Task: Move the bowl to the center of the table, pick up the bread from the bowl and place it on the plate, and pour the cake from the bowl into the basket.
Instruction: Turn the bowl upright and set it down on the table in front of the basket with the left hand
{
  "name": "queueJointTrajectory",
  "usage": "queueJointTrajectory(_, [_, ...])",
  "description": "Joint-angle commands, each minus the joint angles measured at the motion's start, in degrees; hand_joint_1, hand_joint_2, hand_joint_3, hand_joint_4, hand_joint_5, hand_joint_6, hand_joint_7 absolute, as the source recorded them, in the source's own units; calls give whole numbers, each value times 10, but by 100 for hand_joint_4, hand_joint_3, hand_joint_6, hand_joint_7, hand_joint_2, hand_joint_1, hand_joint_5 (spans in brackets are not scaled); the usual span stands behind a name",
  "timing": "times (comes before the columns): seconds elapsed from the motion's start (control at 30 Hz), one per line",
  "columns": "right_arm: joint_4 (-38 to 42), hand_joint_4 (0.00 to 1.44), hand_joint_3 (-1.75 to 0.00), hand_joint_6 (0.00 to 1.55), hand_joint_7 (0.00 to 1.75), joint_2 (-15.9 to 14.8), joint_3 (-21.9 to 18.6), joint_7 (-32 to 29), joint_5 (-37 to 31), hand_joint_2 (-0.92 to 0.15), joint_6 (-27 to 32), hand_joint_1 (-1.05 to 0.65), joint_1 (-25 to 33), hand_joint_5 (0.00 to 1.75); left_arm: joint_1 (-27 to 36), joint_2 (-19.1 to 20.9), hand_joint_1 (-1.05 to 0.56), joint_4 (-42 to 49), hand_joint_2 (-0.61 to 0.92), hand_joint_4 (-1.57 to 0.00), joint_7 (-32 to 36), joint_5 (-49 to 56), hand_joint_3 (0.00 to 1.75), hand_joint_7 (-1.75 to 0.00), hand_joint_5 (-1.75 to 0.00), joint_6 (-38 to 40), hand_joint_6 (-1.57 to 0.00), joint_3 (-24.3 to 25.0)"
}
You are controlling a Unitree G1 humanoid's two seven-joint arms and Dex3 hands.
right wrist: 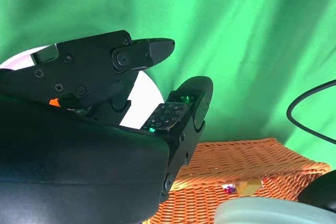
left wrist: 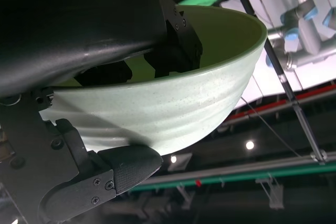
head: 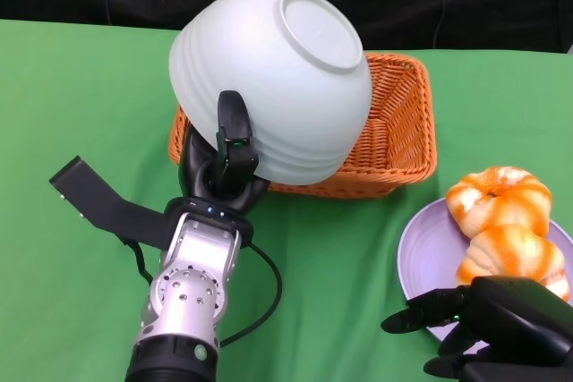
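left robot hand (head: pixel 224 163), upturned bowl (head: pixel 273 78) over basket (head: pixel 403 131)

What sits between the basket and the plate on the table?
Nothing: in the head view only bare green cloth separates the basket from the plate.

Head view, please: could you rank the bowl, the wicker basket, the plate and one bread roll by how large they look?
1. Bowl, though held nearer the camera.
2. Wicker basket, largely hidden behind it.
3. Plate, cut off by the frame.
4. Bread roll.
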Motion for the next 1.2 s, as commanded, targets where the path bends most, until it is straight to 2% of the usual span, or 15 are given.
queueJointTrajectory(0.03, [3, 98, -14, 80, 1, -11, -5, 1, 3, -92, -6, -34, 4, 13, -40, -54, -33, 6, 32, -109, -39, -15, 162, -175, -175, 10, -87, 10])
queueJointTrajectory(0.23, [6, 99, -14, 81, 1, -11, -1, 3, -2, -92, -6, -33, 1, 14, -38, -44, -34, 14, 34, -110, -75, -15, 156, -175, -175, 31, -87, 15])
queueJointTrajectory(0.5, [8, 100, -14, 81, 1, -13, -2, 7, -2, -92, -4, -34, -3, 14, -35, -43, -34, 12, 34, -111, -69, -5, 158, -175, -175, 29, -89, 18])
queueJointTrajectory(0.93, [11, 97, -16, 82, 1, -21, -10, 18, 2, -92, -2, -35, -6, 12, 50, -15, -30, -157, 40, -107, -61, 72, 155, -175, -175, 50, -88, -43])
queueJointTrajectory(1.2, [14, 98, -15, 83, 2, -25, -13, 17, 2, -92, -6, -35, -4, 12, 86, 3, -22, -229, 34, -104, -53, 128, 162, -175, -175, 37, -87, -66])
